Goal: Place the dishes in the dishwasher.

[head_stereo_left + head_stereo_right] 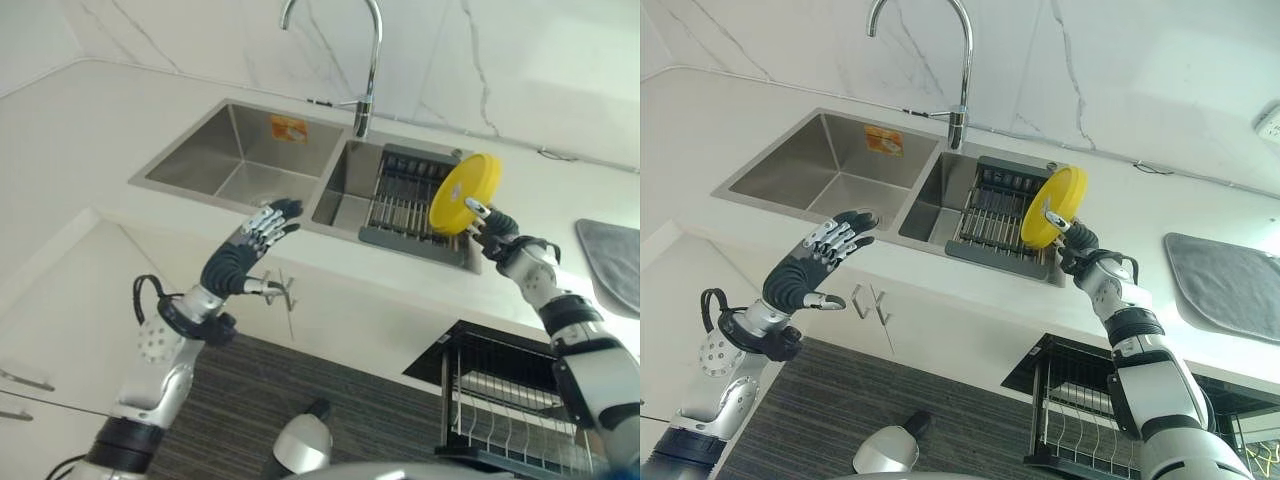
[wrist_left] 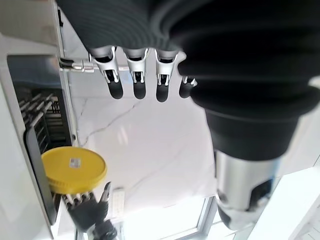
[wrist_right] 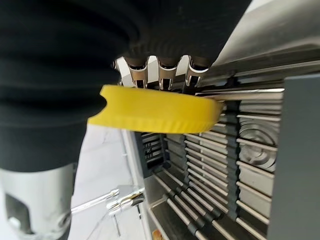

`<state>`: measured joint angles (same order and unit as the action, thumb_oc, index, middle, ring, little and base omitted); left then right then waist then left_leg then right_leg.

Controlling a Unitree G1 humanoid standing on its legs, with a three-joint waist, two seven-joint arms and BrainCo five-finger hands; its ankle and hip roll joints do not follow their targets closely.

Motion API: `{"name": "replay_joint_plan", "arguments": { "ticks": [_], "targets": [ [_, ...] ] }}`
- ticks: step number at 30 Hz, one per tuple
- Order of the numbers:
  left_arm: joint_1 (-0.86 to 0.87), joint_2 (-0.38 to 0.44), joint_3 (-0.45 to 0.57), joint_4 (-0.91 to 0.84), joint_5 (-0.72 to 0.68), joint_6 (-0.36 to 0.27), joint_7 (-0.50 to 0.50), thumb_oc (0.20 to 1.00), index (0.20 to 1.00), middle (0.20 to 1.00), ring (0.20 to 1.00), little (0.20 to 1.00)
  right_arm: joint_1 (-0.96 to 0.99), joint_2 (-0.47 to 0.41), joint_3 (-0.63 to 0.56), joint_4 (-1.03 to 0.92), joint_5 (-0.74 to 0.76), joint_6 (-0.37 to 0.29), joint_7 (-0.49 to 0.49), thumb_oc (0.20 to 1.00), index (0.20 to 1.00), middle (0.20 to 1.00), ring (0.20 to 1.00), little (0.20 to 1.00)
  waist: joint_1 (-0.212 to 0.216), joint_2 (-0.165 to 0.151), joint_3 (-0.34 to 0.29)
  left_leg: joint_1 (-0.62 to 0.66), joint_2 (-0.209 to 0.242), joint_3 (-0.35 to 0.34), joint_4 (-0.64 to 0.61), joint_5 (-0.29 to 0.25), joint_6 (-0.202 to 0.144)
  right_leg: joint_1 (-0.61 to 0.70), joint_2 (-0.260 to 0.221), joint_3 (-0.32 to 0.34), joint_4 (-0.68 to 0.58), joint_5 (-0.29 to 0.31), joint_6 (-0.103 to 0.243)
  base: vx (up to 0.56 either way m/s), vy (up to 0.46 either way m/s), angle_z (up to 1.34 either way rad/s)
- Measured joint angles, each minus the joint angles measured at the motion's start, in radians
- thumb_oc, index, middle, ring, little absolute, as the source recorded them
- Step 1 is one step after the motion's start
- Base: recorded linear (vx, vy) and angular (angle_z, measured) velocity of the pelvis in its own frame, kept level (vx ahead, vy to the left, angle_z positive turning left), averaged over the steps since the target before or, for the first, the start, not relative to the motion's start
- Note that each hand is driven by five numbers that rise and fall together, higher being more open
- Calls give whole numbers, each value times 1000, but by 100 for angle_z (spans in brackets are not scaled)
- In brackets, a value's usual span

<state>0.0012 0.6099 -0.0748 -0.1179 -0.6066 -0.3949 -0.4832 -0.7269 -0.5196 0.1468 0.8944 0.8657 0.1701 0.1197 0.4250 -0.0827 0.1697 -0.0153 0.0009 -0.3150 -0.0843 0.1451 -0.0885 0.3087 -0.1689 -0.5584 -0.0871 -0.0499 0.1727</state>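
Observation:
A yellow plate (image 1: 464, 193) stands on edge above the right end of the dark dish rack (image 1: 405, 205) in the right sink basin. My right hand (image 1: 494, 232) is open at the plate's lower rim, fingers behind it and thumb in front; the right wrist view shows the yellow plate (image 3: 157, 115) under the fingers (image 3: 165, 72) over the rack's bars. My left hand (image 1: 245, 252) hovers open in front of the counter edge by the left basin, fingers (image 2: 135, 80) spread and holding nothing.
A double steel sink (image 1: 235, 155) with a tall tap (image 1: 366, 70) is set in the white counter. A grey mat (image 1: 610, 262) lies at the right. An open dishwasher rack (image 1: 510, 400) with wire tines sits low at the right, below the counter.

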Motion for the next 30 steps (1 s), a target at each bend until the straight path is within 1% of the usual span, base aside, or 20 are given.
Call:
{"name": "replay_joint_plan", "arguments": {
  "ticks": [4,5,10,14,20,22,25,30],
  "targets": [
    [0,3,0,0,0,0,-1,1000,1000,1000,1000,1000,0,0,0,0,0,-5,-23,1000,1000,1000,1000,1000,0,1,0,0,-1,0,0,0,0,0,-1,0,0,0,0,87,28,0],
    [0,4,0,0,0,0,0,1000,1000,1000,1000,1000,0,0,-1,0,-1,-7,-46,1000,1000,1000,1000,1000,0,2,0,0,-3,0,0,0,0,0,-3,0,0,0,0,77,39,0],
    [0,4,0,0,0,1,0,1000,1000,1000,1000,1000,-3,0,-3,2,-8,-21,-103,1000,1000,1000,1000,1000,2,10,4,1,-8,0,0,-1,2,2,-8,-1,0,-1,-1,94,37,0],
    [10,5,-1,-17,0,3,5,1000,1000,1000,1000,1000,-20,-1,-39,43,-42,-32,-122,1000,1000,1000,1000,1000,3,9,4,1,-16,0,0,-2,4,2,-17,-1,0,-4,-4,103,9,1],
    [19,28,-2,-28,0,2,16,1000,1000,1000,1000,1000,-34,-17,-40,112,-41,-71,-113,1000,1000,1000,1000,1000,14,0,16,-1,-12,0,0,-3,4,-1,-14,-1,0,-2,4,43,-36,0],
    [30,42,-2,-28,0,1,22,1000,1000,1000,1000,1000,-48,-47,-41,122,-41,-71,-104,1000,1000,1000,1000,1000,24,-7,41,-3,-11,-1,0,-3,3,-2,-12,-1,0,-2,4,-6,-62,0],
    [35,62,-3,-28,0,0,25,1000,1000,1000,1000,1000,-62,-58,-40,122,-41,-71,-89,1000,1000,1000,1000,1000,25,-22,56,-25,-12,-1,18,-5,1,-17,-11,-1,0,-2,4,-6,-33,0],
    [32,67,-3,-28,1,-5,42,1000,1000,1000,1000,1000,-121,-73,-37,130,-40,-67,-77,1000,1000,1000,1000,1000,28,-20,72,-58,-15,-2,52,-18,1,-36,-9,-1,0,5,7,-2,-14,0]
  ]
}}
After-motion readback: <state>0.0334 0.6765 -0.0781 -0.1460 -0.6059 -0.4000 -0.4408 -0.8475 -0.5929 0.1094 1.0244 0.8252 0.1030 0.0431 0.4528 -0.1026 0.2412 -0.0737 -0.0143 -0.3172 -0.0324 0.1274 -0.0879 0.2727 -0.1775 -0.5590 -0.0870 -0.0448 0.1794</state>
